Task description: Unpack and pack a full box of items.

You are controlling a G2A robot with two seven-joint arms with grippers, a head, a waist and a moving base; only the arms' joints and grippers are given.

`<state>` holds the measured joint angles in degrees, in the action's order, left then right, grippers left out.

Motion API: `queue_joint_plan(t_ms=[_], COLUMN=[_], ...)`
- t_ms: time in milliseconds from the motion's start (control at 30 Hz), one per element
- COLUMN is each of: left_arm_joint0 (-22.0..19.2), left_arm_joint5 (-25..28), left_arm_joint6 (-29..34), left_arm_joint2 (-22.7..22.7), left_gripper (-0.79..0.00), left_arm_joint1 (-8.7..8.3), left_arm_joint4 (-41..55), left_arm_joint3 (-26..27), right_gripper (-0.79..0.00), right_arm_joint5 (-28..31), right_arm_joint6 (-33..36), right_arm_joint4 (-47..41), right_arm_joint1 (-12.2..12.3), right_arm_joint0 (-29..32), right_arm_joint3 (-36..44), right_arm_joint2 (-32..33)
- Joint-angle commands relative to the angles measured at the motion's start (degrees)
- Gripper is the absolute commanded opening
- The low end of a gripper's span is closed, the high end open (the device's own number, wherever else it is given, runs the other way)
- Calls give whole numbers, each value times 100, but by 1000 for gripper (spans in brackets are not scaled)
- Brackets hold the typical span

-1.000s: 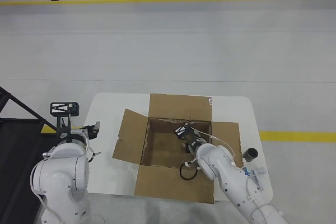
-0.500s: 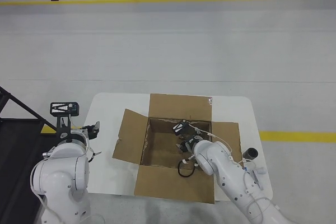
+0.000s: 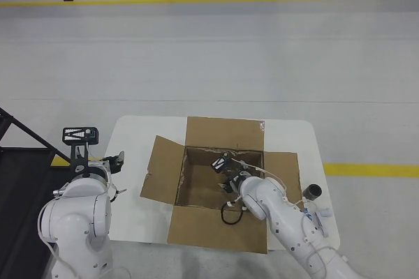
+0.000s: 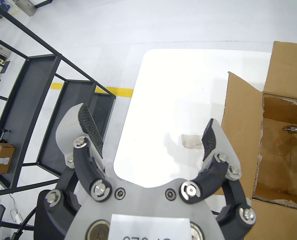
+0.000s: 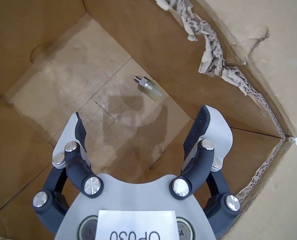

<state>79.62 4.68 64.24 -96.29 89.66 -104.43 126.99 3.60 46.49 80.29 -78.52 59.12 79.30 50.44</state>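
Observation:
An open cardboard box (image 3: 167,178) stands in the middle of the white table (image 3: 136,136), its flaps folded out. On the box floor lies a small metal fitting with a pale plastic cap (image 5: 148,88), alone. My right gripper (image 5: 141,123) hangs open inside the box, above and a little short of that fitting, holding nothing; the top view has it (image 3: 221,164) near the box's middle. My left gripper (image 4: 148,126) is open and empty over the table's left part, beside the box's left flap (image 4: 241,131). The fitting (image 4: 292,128) also lies within the left wrist view.
A dark cylinder (image 3: 312,190) and a small plastic-wrapped item (image 3: 320,215) lie on the table right of the box. A piece of clear tape (image 4: 192,141) sticks to the table by the left flap. A black metal rack (image 3: 14,174) stands left of the table. Torn cardboard lines the box rim (image 5: 208,51).
My right gripper has shifted leftward and slightly farther into the box over the last second. The left arm has stayed still.

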Motion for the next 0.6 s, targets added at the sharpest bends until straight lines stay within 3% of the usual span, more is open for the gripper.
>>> queue_joint_plan(t_ms=[0,567], left_arm_joint0=[0,0], left_arm_joint5=[0,0], left_arm_joint6=[0,0], left_arm_joint2=[0,0], left_gripper=[0,0], left_arm_joint1=[0,0], left_arm_joint4=[0,0], left_arm_joint3=[0,0], right_gripper=[0,0], right_arm_joint5=[157,845], right_arm_joint6=[62,294], right_arm_joint4=[-45,-254], right_arm_joint1=[-38,-605], right_arm_joint0=[-90,-1490], right_arm_joint3=[-165,-2273], right_arm_joint2=[-115,-1086])
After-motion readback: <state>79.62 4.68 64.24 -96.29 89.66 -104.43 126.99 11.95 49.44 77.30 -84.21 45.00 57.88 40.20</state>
